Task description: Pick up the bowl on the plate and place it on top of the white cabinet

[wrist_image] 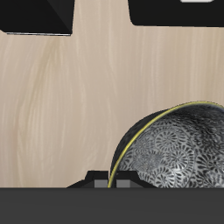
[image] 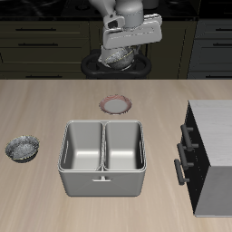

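Note:
The speckled grey bowl point(image: 117, 57) hangs in the air, tilted, with my gripper point(image: 122, 52) shut on its rim. It is well above and a little behind the plate point(image: 117, 104), a small round one with a reddish-pink rim that now lies bare on the table. In the wrist view the bowl point(wrist_image: 179, 150) fills the space by my gripper point(wrist_image: 122, 183), its yellowish rim running between the fingers, with only wood below it. The white cabinet point(image: 216, 122) stands at the table's side with its light grey top bare.
A grey two-compartment metal tub point(image: 101, 169) stands between the plate and the table's front edge. A second speckled bowl point(image: 23, 148) sits on the table beside the tub, on the side away from the cabinet. The cabinet's black handles point(image: 185, 152) face the tub.

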